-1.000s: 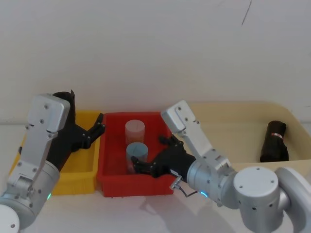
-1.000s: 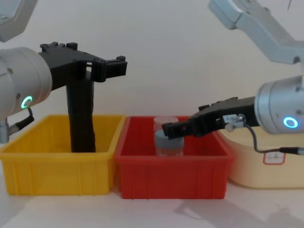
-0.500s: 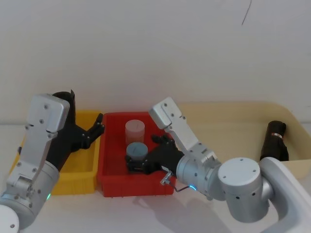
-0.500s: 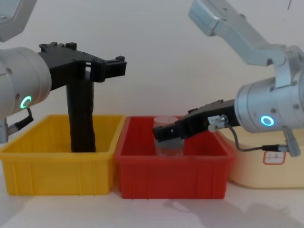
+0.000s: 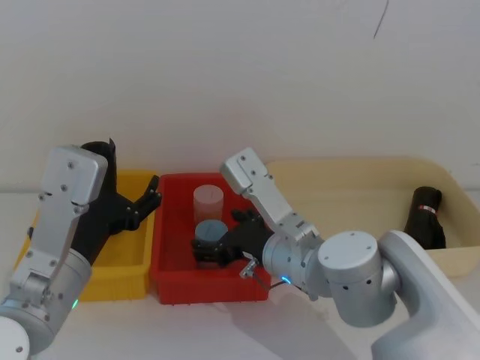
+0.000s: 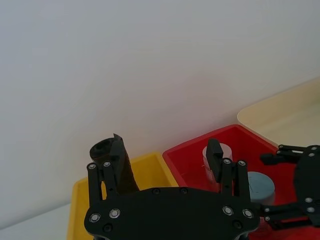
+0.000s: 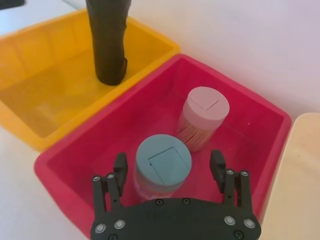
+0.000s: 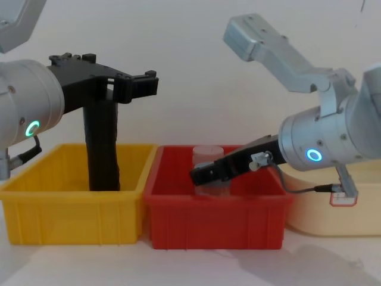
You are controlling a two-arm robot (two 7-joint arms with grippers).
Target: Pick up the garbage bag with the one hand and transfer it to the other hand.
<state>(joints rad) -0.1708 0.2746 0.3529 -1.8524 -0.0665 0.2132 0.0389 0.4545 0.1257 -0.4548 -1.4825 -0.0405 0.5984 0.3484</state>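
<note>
A: What have I got, biggest first?

B: Cream tub (image 5: 360, 191) at right of the head view, with a dark roll (image 5: 424, 217) lying at its far right end. Red bin (image 5: 169, 270) at lower centre, yellow bin (image 5: 124, 285) at lower left, the two touching.

A: Garbage bag?

B: The garbage bag (image 8: 101, 149) stands upright in the yellow bin, left of centre in the chest view, top well above the rim. Hollow top shows in the left wrist view (image 6: 106, 150).

A: Left arm?

B: I see the left gripper (image 8: 122, 83) at upper left of the chest view, raised level with the bag's top, fingers spread. It's just beside the bag; I can't tell whether it touches.

A: Right?

B: The right gripper (image 7: 170, 172) is down in the red bin, fingers apart on either side of the blue-lidded jar (image 7: 162, 162), not closed on it. In the head view it sits at lower centre (image 5: 217, 247).

A: Anything else in there?

B: Pink-lidded jar (image 7: 202, 117), just behind the blue one.
</note>
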